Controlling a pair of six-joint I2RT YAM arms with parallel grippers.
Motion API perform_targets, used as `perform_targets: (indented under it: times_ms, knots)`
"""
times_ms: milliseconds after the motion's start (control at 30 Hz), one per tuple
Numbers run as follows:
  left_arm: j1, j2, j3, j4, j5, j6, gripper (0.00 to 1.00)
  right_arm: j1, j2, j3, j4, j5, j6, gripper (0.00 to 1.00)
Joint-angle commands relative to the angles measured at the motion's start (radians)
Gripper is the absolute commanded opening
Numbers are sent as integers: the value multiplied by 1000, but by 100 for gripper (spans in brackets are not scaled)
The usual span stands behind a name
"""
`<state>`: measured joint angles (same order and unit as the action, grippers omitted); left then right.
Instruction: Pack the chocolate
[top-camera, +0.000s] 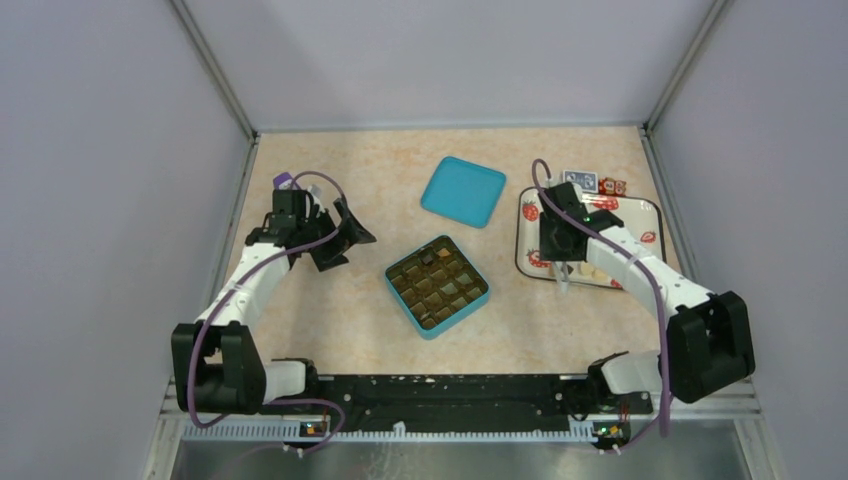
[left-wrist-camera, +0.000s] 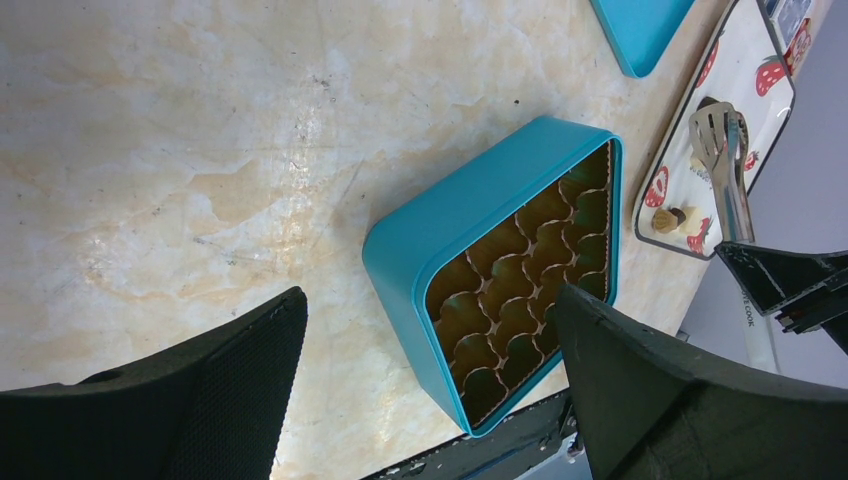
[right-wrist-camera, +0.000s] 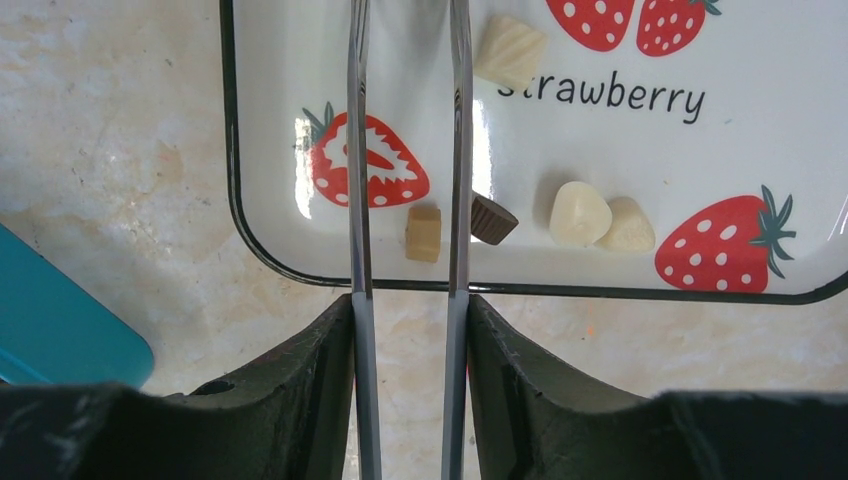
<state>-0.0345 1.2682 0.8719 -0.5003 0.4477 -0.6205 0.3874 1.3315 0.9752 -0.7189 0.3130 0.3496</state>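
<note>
Holding the tongs (right-wrist-camera: 358, 150) in my right gripper (right-wrist-camera: 410, 310), I have both fingers (right-wrist-camera: 320, 380) pressed on the 2 metal blades from outside. The gripper is clamped on the tool, while the blades themselves stand apart with a clear gap between them. I judge the gap is there because nothing is caught yet: the blades need room to straddle a piece before I squeeze. Their tips run off the top of the right wrist view, so I cannot tell from there how low they sit.

Some chocolate lies on the strawberry tray (right-wrist-camera: 240, 200), and some in the box. A tan piece (right-wrist-camera: 423, 233) sits between the 2 blades, close to the tray's near rim. A dark brown piece (right-wrist-camera: 492, 220) lies just outside the blade on the right of that view, touching it or partly behind it; I cannot tell which. 2 cream pieces (right-wrist-camera: 580, 214) rest together further to that side, and 1 more cream piece (right-wrist-camera: 511, 52) lies deeper in the tray, all clear of the blades.

My left gripper (left-wrist-camera: 430, 295) hangs with its jaws wide apart, holding nothing, near the teal box (left-wrist-camera: 450, 215); I take it to be standing by. The box stands open between the 2 arms, its lid (top-camera: 463, 190) laid beyond it, so the cells are ready for pieces.
</note>
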Motion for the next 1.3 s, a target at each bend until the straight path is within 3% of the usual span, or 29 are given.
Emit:
perform_targets:
  times_ms: [0,500,800,1267]
  knots:
    - [4,8,29,20,-2,15,97,-12,16,31,50,24,-4,41]
    - [4,-7,27,16,-9,25,97,-10,58,29,70,36,-8,41]
    - [4,-17,22,12,-9,26,97,-11,-10,56,38,26,-4,20]
    - [5,-24,81,-33,-66,71,97,-11,-186,132,-119,-75,-18,18]
